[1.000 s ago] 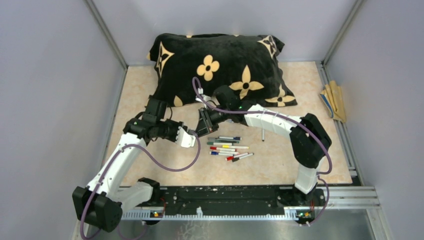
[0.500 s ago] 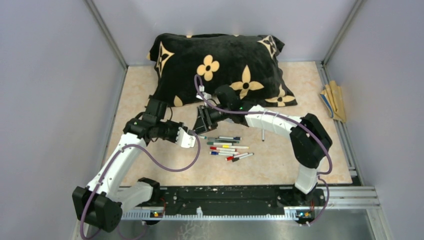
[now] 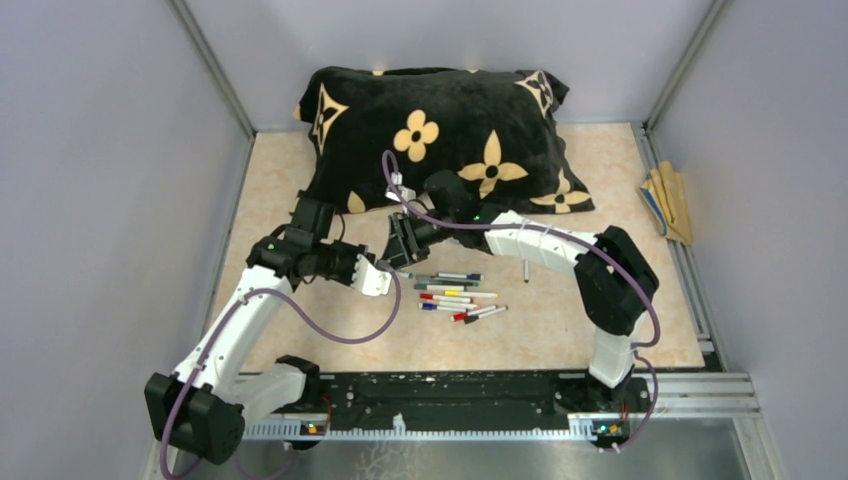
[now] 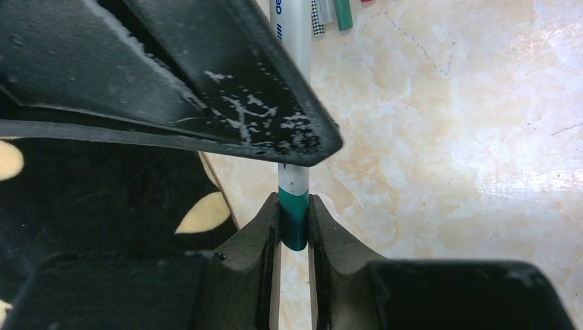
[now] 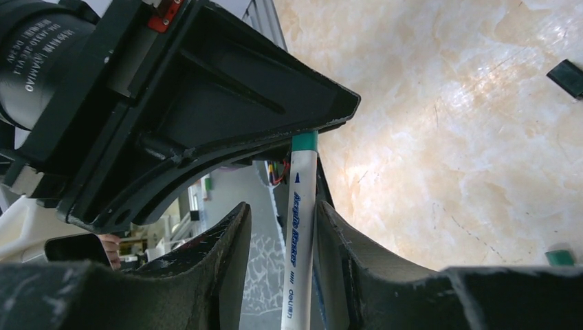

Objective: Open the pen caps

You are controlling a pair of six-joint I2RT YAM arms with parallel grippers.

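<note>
A white pen (image 5: 300,227) with a green cap (image 4: 293,221) spans both grippers above the table. My left gripper (image 4: 294,206) is shut on the green cap; in the top view it (image 3: 387,273) sits left of the pen pile. My right gripper (image 5: 282,213) is around the white barrel. The barrel lies against one finger, with a gap to the other, so it stands open. In the top view it (image 3: 401,248) is just above the left one. Several more pens (image 3: 455,291) lie in a loose pile on the table.
A black pillow with tan flowers (image 3: 440,130) lies behind the grippers. One pen (image 3: 526,270) lies alone right of the pile. A folded tan cloth lies at the right rail. A black cap (image 5: 567,77) and a green cap (image 5: 560,256) sit on pens on the table.
My right gripper has shifted slightly left and away along the pen. The left arm and the pen pile have not moved.
</note>
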